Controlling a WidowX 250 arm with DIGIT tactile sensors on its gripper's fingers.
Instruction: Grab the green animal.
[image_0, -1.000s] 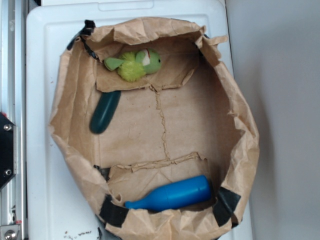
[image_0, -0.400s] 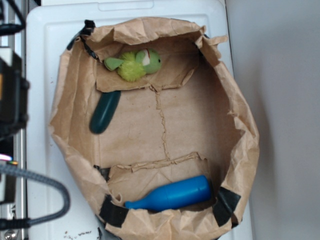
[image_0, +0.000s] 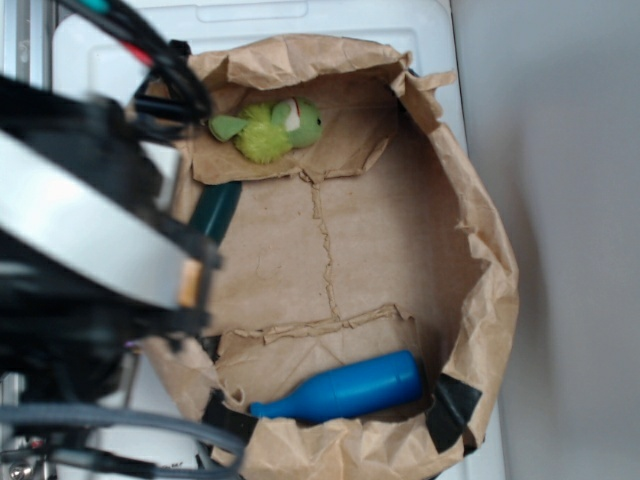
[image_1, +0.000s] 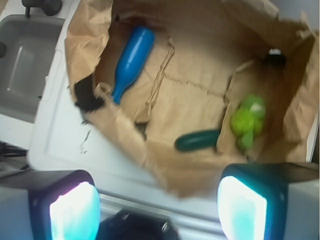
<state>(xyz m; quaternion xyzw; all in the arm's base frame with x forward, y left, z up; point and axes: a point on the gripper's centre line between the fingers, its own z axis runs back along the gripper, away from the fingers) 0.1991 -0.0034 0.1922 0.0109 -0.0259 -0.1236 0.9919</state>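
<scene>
Inside the cut-down paper bag (image_0: 470, 250) lie three items: one green animal (image_0: 268, 128), one dark green oblong object (image_1: 197, 140), one blue bottle (image_0: 345, 390). Green animal rests on the folded flap at the bag's far end, untouched. One gripper (image_1: 157, 205) hangs over the bag's left side, jaws spread wide, holding nothing. Bag sits on one white lid (image_0: 330, 20).

White plastic lid (image_0: 330, 20) carries crumpled brown paper bag (image_0: 480, 230), sides rolled down.
</scene>
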